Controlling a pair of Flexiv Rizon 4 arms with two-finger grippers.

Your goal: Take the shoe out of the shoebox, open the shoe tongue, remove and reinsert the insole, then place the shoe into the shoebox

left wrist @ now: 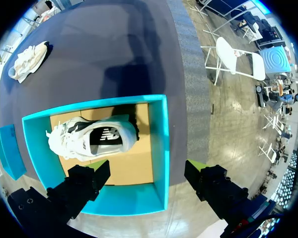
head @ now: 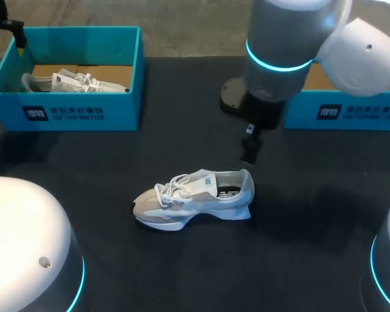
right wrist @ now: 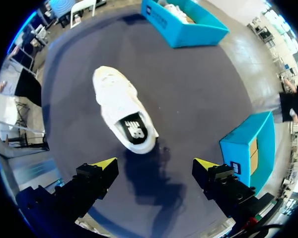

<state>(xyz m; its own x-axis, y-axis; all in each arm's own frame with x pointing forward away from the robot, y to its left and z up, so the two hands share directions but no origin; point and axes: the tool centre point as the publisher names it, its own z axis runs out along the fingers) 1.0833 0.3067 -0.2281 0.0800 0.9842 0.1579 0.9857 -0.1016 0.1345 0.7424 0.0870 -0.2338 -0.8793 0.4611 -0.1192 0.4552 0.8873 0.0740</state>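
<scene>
A white and grey shoe (head: 195,198) lies on its sole in the middle of the black table, toe pointing left, with its dark insole showing in the right wrist view. My right gripper (head: 249,146) hangs just behind its heel. In the right wrist view the gripper (right wrist: 155,163) is open and empty, the shoe (right wrist: 124,111) ahead of it. My left gripper (left wrist: 149,171) is open and empty above the back left corner of the teal shoebox (left wrist: 159,148), which holds a second white shoe (left wrist: 92,139).
The left teal shoebox (head: 71,114) stands at the back left with its shoe (head: 78,81) inside. Another teal shoebox (head: 351,110) stands at the back right, partly hidden by my right arm. Both arm bases fill the front corners.
</scene>
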